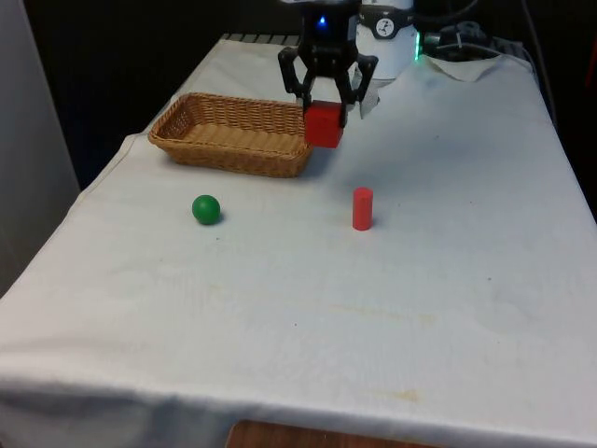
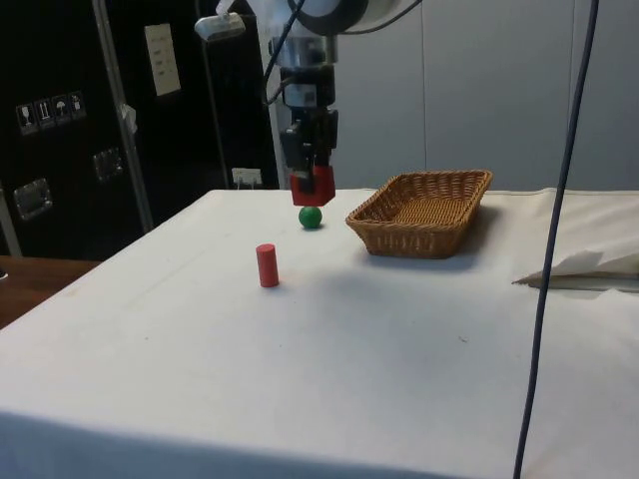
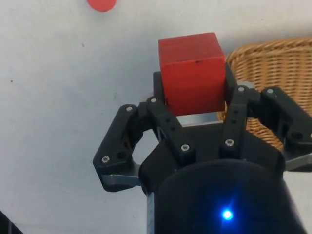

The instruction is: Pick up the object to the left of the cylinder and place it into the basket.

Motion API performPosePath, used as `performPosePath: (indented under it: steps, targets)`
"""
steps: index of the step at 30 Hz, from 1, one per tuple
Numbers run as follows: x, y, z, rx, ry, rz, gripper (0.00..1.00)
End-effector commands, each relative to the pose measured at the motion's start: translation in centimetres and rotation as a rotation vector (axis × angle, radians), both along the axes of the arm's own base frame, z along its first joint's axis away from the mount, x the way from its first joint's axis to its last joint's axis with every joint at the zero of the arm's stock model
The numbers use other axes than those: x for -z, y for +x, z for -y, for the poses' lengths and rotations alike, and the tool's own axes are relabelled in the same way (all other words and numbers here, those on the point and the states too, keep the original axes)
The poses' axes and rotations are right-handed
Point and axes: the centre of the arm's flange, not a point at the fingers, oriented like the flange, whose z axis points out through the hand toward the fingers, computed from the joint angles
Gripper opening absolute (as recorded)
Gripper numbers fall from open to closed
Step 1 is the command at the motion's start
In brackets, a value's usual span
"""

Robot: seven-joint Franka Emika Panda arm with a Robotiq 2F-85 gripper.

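My gripper (image 1: 325, 114) is shut on a red cube (image 1: 325, 127) and holds it in the air just off the wicker basket's (image 1: 233, 161) end on the front view's right. In the side view the cube (image 2: 314, 187) hangs in the gripper (image 2: 312, 178) above the table, in line with the green ball (image 2: 311, 218) behind it. The wrist view has the cube (image 3: 191, 73) clamped between both fingers, with the basket (image 3: 275, 68) beside it. A red cylinder (image 1: 362, 208) stands upright on the cloth. The green ball (image 1: 206, 209) rests to its left in the front view.
The basket (image 2: 424, 222) has nothing in it. A crumpled white sheet (image 2: 584, 267) lies on the cloth near the robot's base. The table edge drops off close behind the basket on the front view's left.
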Motion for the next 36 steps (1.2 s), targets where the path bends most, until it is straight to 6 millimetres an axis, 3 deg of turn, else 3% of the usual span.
performPosePath:
  steps: [1, 13, 14, 36]
  targets:
    - [-0.1, -0.3, 0.5, -0.001, 0.0, 0.001, 0.0]
    - [-0.1, -1.8, 3.6, -0.005, 0.002, -0.006, 0.0]
    - [0.0, -1.5, 3.2, -0.005, 0.003, -0.009, 0.0]
    - [0.4, -5.0, 9.6, -0.014, 0.006, -0.027, 0.0]
